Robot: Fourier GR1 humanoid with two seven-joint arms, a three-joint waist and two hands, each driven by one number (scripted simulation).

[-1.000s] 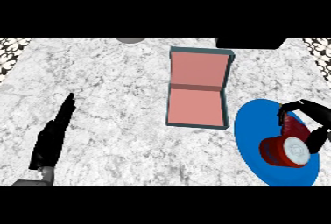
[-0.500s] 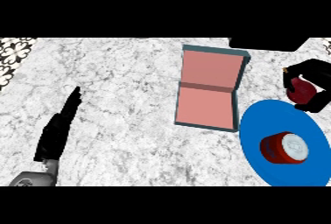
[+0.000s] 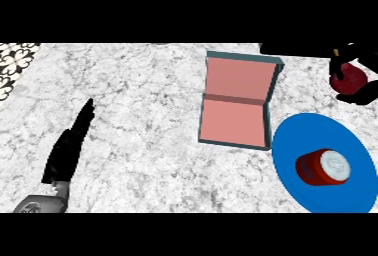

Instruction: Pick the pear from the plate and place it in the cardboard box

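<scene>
The pear (image 3: 350, 80), dark red with a thin stem, is off the blue plate (image 3: 297, 142) and held in the air at the far right. My right hand (image 3: 365, 93) is shut on it, black fingers curled round its sides. It hangs to the right of the cardboard box (image 3: 233, 117) and beyond the plate. The box lies open and flat on the marble counter, pink inside with a dark teal rim. My left hand (image 3: 69, 148) rests at the lower left with its fingers straight, holding nothing.
A red round tin with a white lid (image 3: 323, 167) stands on the plate. A patterned black-and-white strip (image 3: 15, 62) borders the counter at the far left. A dark shape (image 3: 291, 48) sits at the back edge beyond the box.
My right hand closed on the pear on the plate, lifted it off and carried it away from me, past the plate's far edge. The left hand stayed where it was.
</scene>
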